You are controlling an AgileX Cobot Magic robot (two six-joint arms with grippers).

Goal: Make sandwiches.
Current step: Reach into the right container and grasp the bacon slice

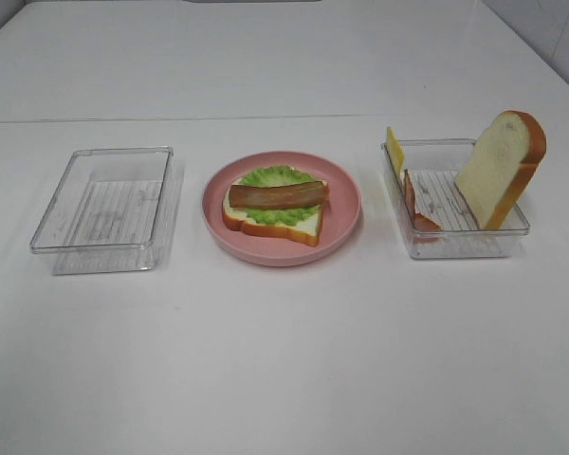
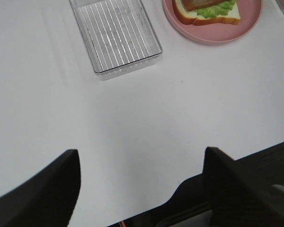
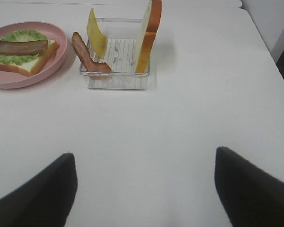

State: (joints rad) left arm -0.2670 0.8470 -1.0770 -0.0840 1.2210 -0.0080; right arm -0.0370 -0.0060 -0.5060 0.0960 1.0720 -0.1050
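Clear plastic forms the leftmost thing on the white counter (image 1: 284,360): a rectangular tray (image 1: 109,209) with its ribbed floor showing. The left hand (image 2: 142,152) hangs over bare counter on the near side of this tray, well apart from it. Its two dark fingers are spread wide with only counter between them, so it grips nothing.

In the middle sits a round pink plate (image 1: 281,256), just beside the tray but not touching it. A bread slice (image 1: 299,227), white with an orange-brown crust, lies flat on the plate. Ruffled green lettuce (image 1: 275,176) covers its top, and a reddish-brown bacon strip (image 1: 277,193) lies across the lettuce, running left to right.

To the right stands a second tray (image 1: 455,248), also clear. A yellow cheese slice (image 1: 394,150) leans in its far left corner and pokes above the rim. A second bacon strip (image 1: 417,207) leans against the left wall, its upper end over the rim. A second bread slice (image 1: 498,166) stands on edge at the right side, tilted toward the far right wall and rising well above the tray.

The right hand (image 3: 145,155) hangs over bare counter on the near side of this tray, well apart from it, fingers fully spread and holding nothing.
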